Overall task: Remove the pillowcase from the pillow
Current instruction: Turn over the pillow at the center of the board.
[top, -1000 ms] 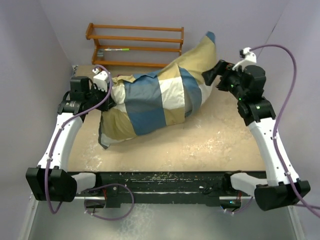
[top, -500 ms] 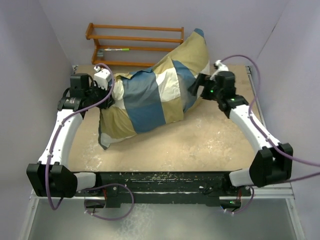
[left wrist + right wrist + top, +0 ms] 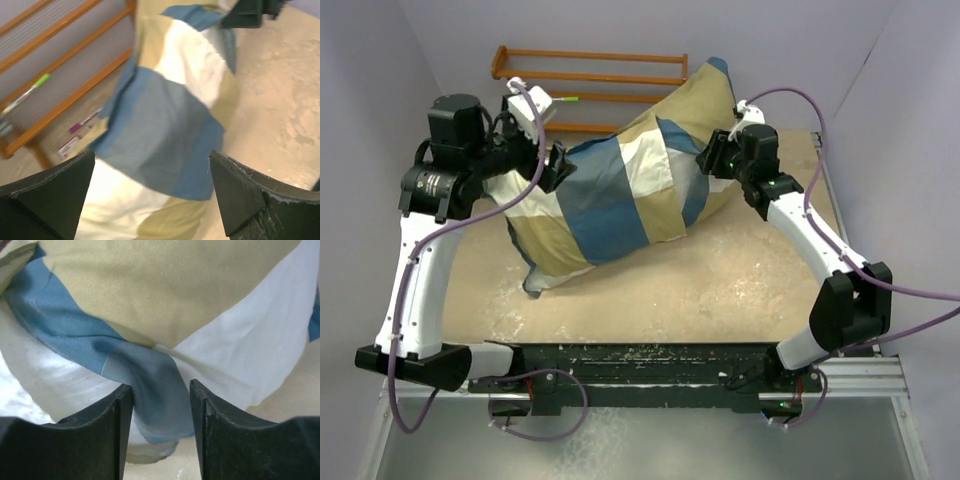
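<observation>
Top cam: fixed, high behind near edge, looks down on whole table (image 3: 740,290). L wrist cam: mid-range, faces pillowcase (image 3: 165,125) & rack (image 3: 75,95). R wrist cam: v. close on same fabric. All 3 share pillowcase.

tan, cream, blue blocked pillowcase (image 3: 620,195)

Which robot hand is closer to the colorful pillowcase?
Right. The right hand has a fold of the pillowcase between its fingers. The left hand hangs open just off the pillowcase's other end.
</observation>
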Action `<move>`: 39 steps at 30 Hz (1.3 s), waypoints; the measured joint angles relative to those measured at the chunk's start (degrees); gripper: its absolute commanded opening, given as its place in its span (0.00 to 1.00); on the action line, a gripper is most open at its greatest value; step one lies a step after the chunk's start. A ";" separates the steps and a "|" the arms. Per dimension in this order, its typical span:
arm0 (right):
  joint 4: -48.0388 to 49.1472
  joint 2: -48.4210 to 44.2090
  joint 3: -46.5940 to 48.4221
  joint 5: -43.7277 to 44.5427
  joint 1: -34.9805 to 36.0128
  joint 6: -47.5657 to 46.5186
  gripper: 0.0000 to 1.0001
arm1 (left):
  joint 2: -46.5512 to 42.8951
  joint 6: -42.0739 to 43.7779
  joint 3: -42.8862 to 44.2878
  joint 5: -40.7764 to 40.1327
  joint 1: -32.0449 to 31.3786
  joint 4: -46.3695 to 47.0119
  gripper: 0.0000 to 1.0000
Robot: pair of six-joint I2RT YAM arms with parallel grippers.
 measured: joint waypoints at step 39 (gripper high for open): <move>-0.90 -4.48 -4.74 -3.87 -7.74 2.93 0.99 | 48.48 13.20 22.93 3.48 -10.93 -2.25 0.98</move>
